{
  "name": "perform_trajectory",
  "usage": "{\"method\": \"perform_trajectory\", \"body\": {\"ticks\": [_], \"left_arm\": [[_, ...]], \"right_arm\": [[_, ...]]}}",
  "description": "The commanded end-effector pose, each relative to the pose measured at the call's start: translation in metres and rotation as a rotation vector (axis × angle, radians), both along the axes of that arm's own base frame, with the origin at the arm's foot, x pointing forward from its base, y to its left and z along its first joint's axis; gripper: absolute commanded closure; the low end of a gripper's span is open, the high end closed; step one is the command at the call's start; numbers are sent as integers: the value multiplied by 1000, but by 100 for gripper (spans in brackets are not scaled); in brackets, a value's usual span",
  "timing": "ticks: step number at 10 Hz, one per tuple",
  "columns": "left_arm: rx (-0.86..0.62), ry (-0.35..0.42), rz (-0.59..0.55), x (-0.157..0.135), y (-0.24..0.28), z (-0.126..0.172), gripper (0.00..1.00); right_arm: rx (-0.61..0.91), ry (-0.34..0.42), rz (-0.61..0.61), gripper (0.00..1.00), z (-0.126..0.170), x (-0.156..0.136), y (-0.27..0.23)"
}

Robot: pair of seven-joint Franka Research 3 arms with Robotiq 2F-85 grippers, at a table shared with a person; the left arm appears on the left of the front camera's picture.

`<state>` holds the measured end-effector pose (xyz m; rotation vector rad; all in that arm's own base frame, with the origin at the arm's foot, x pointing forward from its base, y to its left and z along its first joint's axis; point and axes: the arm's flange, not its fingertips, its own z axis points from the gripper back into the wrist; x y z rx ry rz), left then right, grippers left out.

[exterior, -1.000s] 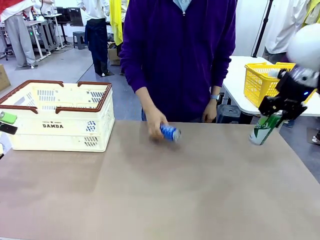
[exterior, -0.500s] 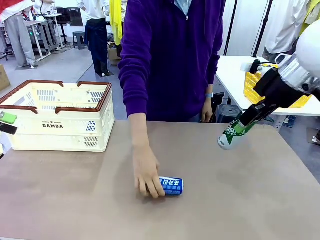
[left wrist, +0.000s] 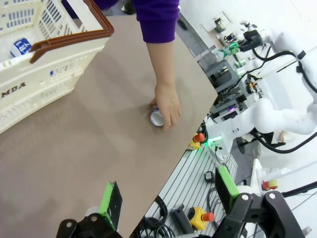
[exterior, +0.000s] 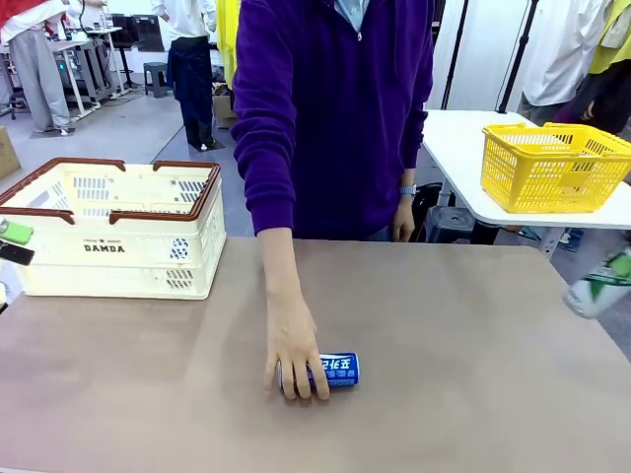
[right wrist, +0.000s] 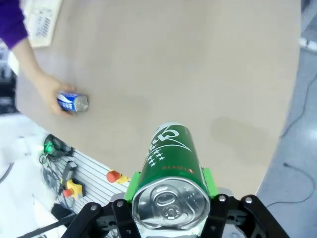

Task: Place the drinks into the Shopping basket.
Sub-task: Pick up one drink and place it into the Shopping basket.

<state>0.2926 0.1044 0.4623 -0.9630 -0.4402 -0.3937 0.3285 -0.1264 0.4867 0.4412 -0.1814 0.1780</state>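
To reach the Shopping basket point(exterior: 118, 232), gotta cross the person's hand point(exterior: 294, 345), wrapped over the blue can point(exterior: 338, 370) right of the basket, so might clip it with the green can point(exterior: 598, 286) clamped in the right gripper point(right wrist: 170, 186), seemingly farthest right.

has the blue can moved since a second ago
Yes. The blue can slid toward the camera under the person's hand, from level with the Shopping basket to well nearer than it.

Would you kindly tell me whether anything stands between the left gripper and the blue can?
Yes: the person's hand rests on the blue can, covering part of it; otherwise bare table lies before the open left gripper.
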Motion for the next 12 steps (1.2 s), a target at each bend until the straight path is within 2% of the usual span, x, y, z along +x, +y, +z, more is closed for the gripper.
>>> {"method": "perform_trajectory", "body": {"ticks": [1, 2, 4, 6, 7, 9, 11, 12], "left_arm": [[-19, -3, 4, 0, -2, 2, 0], [-19, -3, 4, 0, -2, 2, 0], [-19, -3, 4, 0, -2, 2, 0], [-19, -3, 4, 0, -2, 2, 0], [-19, -3, 4, 0, -2, 2, 0], [-19, -3, 4, 0, -2, 2, 0], [-19, -3, 4, 0, -2, 2, 0], [-19, -3, 4, 0, -2, 2, 0]], "right_arm": [[118, 21, -103, 100, -1, 15, -8], [137, 26, -127, 100, -6, 20, -12], [223, -26, -152, 100, -5, 35, -7], [265, -8, -159, 100, 7, 69, 54], [214, -6, -149, 100, 7, 88, 94], [148, 22, 29, 100, 2, 110, 174], [131, 66, -64, 100, 0, 105, 143], [103, 55, -52, 100, -3, 98, 152]]}}
